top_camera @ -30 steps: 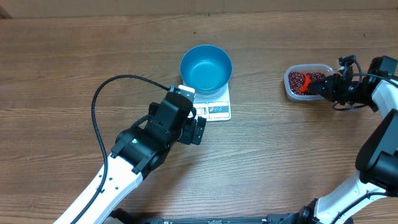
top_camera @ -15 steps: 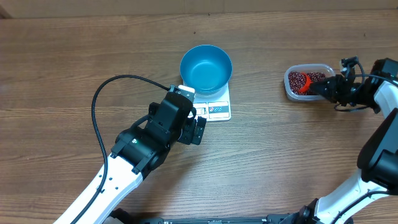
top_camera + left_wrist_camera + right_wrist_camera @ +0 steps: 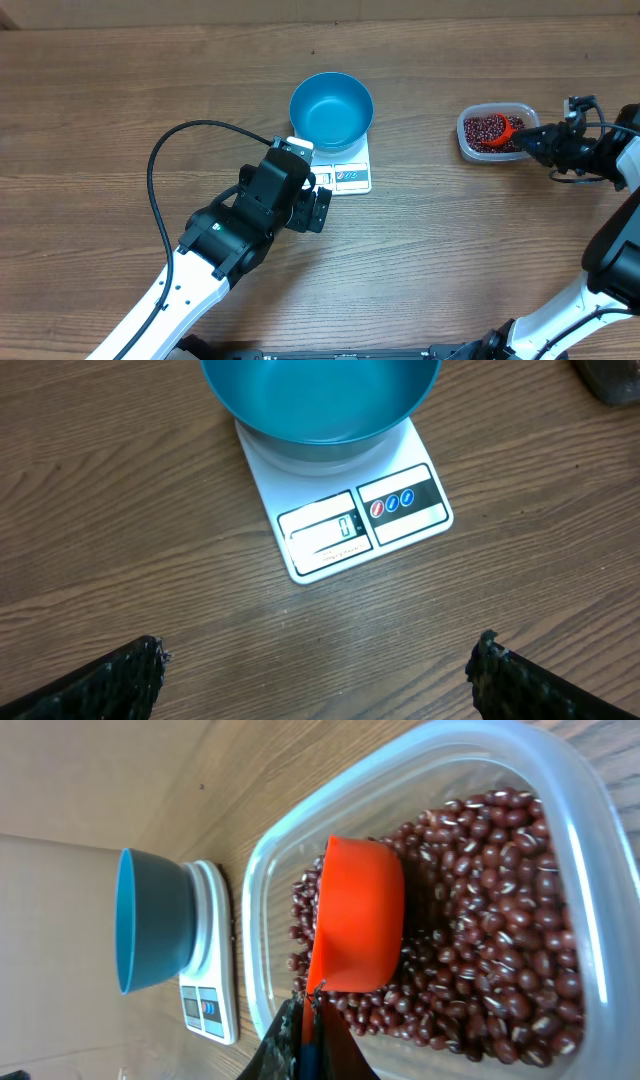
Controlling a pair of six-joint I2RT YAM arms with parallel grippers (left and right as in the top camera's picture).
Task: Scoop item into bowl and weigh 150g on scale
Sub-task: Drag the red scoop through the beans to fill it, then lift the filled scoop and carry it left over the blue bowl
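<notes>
Since a second ago the right gripper has drawn back toward the right edge of the overhead view. It has carried the orange plastic scoop a little to the right within the clear rounded-rectangle plastic tub. The left arm has not shifted. The scoop sits over the small dark red-brown beans, a loose heap inside the tub. Well apart to the left, the round, deep, bright blue bowl stands on the flat white rectangular kitchen scale, leaving only its panel edge uncovered. The left gripper hangs just beside that edge with its jaws spread wide and nothing between them. A black cable loops over the wood-grain worktop.

From the left wrist, two dark, rough-textured fingers stand at the bottom corners, with bare wood between them. Ahead lies the scale, showing a display window and three round buttons. The smooth bowl rests on its far half.

From the right wrist, the gripper is clamped tight on the scoop's thin orange handle. The round cup rests against the beans, which are glossy ovals, many with a pale mark. Whether any lie inside the cup cannot be told. The tub's translucent rim curves around them. Beyond the tub, the bowl stands on the scale.
</notes>
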